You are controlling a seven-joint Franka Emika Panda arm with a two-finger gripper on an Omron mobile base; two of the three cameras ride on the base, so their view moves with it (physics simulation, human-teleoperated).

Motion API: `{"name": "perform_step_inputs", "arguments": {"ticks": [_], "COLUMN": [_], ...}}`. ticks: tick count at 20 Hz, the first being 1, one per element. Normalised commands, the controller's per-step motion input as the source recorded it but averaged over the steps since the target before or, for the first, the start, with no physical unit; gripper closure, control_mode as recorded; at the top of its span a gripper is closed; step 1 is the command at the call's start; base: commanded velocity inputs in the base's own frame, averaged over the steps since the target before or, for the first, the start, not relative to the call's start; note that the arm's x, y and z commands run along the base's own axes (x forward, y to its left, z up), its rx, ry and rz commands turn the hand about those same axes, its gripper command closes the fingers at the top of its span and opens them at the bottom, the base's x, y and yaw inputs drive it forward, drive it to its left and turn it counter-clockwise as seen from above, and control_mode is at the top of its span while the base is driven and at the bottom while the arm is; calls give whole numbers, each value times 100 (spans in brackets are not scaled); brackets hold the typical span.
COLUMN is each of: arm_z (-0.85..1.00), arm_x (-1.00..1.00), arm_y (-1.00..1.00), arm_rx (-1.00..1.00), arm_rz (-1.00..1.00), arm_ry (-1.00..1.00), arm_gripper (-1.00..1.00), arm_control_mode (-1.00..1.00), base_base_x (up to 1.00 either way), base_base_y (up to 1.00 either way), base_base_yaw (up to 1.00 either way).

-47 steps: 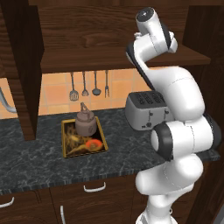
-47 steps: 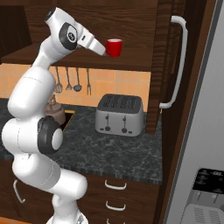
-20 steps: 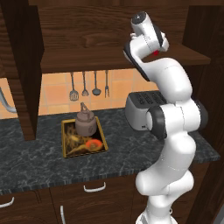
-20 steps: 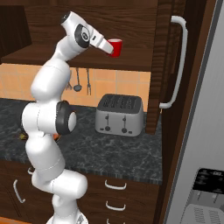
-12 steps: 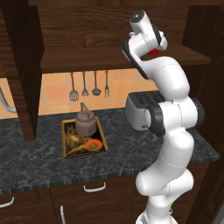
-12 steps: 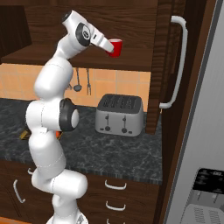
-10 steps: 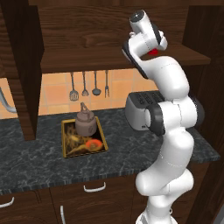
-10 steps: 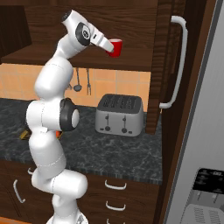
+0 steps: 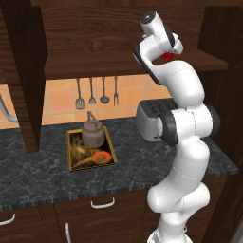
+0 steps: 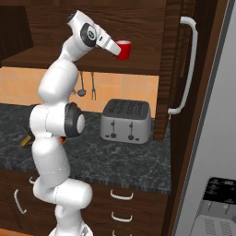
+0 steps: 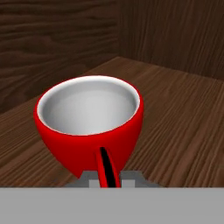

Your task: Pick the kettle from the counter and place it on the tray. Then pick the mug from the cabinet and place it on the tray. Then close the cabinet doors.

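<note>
While a second earlier the fingers stood wide beside it, the gripper (image 11: pixel 106 177) has now drawn in and pinches the thin handle of the mug (image 11: pixel 89 124), seen in the hand view. The arm's pose has hardly changed since then. Glossy red outside and pale inside, the round mug stands upright on the plank shelf of the cabinet (image 11: pixel 175 118), whose dark brown wood shows a fine grain. In the right base view the mug (image 10: pixel 123 49) sits at the gripper's tip (image 10: pixel 115 50), above a boxy silver toaster (image 10: pixel 126 120). Farther left on the counter (image 9: pixel 42 173), black stone veined with white, the squat grey-brown kettle (image 9: pixel 92 133) stands on the gold-rimmed tray (image 9: pixel 90 148). One of the cabinet doors (image 10: pixel 174 69) stands open, with a long white bar handle.
</note>
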Motion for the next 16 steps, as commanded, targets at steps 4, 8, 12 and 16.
{"name": "perform_step_inputs", "arguments": {"ticks": [4, 8, 12, 16], "arm_z": [0, -8, -21, -8], "arm_x": [-21, -89, -100, -100], "arm_y": [0, 0, 0, 5], "arm_rx": [0, 0, -2, -1], "arm_rz": [0, 7, 14, 27], "arm_ry": [-7, -18, -19, -18], "arm_gripper": [100, 100, 100, 100], "arm_control_mode": [-100, -100, -100, -100], "base_base_x": [0, 0, 0, 0], "base_base_y": [0, 0, 0, 0], "base_base_yaw": [0, 0, 0, 0]}}
